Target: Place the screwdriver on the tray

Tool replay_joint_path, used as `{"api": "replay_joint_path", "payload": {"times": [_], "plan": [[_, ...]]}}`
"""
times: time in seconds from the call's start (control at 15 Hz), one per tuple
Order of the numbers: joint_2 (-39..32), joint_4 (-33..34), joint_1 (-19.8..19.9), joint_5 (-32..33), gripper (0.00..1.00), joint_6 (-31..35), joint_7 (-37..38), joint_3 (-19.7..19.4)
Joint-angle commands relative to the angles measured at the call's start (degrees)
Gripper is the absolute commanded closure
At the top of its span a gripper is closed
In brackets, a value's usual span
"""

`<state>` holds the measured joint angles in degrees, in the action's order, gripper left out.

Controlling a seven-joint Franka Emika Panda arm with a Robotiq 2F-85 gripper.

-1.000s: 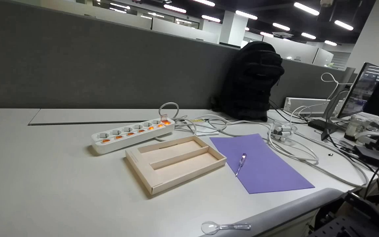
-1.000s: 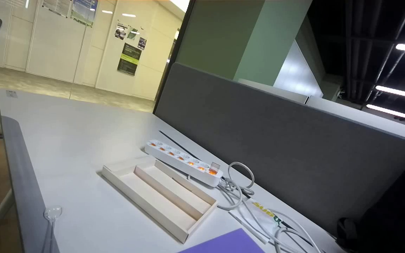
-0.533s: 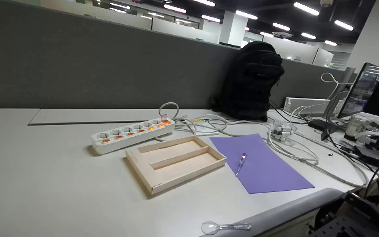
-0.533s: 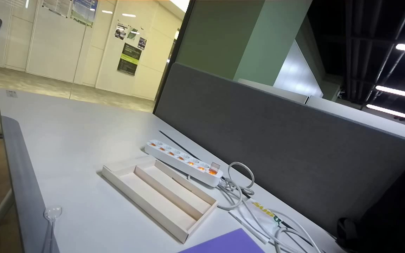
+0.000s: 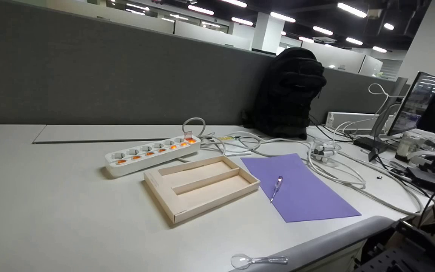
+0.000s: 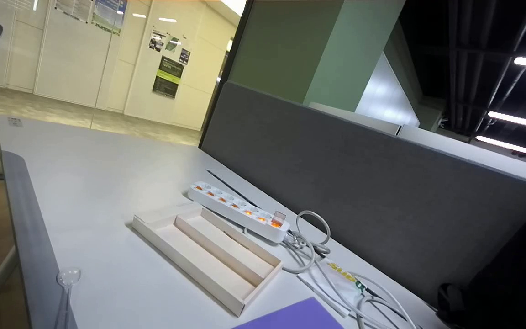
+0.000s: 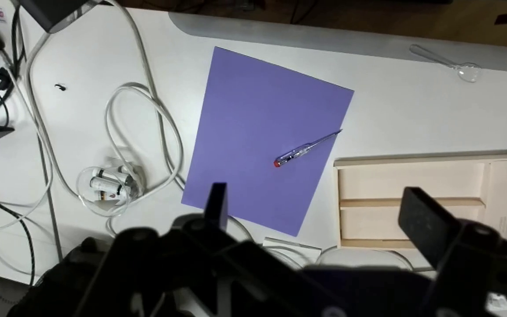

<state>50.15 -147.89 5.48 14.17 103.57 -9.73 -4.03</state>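
The screwdriver (image 5: pixel 278 184) is thin and clear with a metal shaft. It lies on the purple sheet, its tip at the edge facing the tray. In the wrist view the screwdriver (image 7: pixel 298 152) shows a red end cap. The light-beige wooden tray (image 5: pixel 217 204) lies flat beside the sheet, its two compartments bare. It also shows in an exterior view (image 6: pixel 185 263) and in the wrist view (image 7: pixel 412 180), partly behind a finger. My gripper (image 7: pixel 315 198) is open and empty, above the desk, its fingers spread across sheet and tray. The screwdriver is out of view in an exterior view.
The purple sheet (image 5: pixel 308 192) lies right of the tray. A white power strip (image 5: pixel 153 158) with orange switches and looped cables (image 5: pixel 346 181) lie behind. A clear spoon (image 5: pixel 241 261) is at the front edge. A black backpack (image 5: pixel 289 94) stands against the partition.
In an exterior view, something dark at the upper right edge has shifted and now partly covers a ceiling light. The screwdriver, tray and other desk objects have not moved.
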Motion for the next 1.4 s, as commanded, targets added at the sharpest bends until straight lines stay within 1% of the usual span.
{"api": "replay_joint_path", "payload": {"times": [0.0, 0.2, 0.27, 0.4, 0.47, 0.67, 0.87, 0.93, 1.0, 1.13, 1.33], "plan": [[-3.2, -1.9, 2.6, 2.0, 0.00, 5.8, 3.8, -2.9], [-8.0, -2.9, 6.0, 1.9, 0.00, 12.0, 6.1, -5.4], [-10.4, -2.6, 6.9, 1.0, 0.00, 13.3, 7.0, -6.1], [-14.7, -1.4, 7.5, -1.9, 0.00, 14.1, 8.8, -6.7], [-16.3, -0.9, 7.5, -3.3, 0.00, 14.5, 9.8, -6.5], [-21.4, 0.5, 7.2, -8.0, 0.00, 17.0, 16.6, -4.2], [-25.7, 2.0, 6.5, -12.7, 0.00, 19.4, 21.7, -2.2], [-26.6, 2.7, 6.2, -13.8, 0.00, 19.6, 22.5, -1.8], [-23.5, -0.3, 6.8, -12.0, 0.00, 19.7, 18.6, -2.6], [-24.8, 0.1, 6.5, -12.1, 0.00, 19.9, 18.7, -2.3], [-24.5, 0.0, 6.6, -12.1, 0.00, 19.9, 18.5, -2.5]]}}
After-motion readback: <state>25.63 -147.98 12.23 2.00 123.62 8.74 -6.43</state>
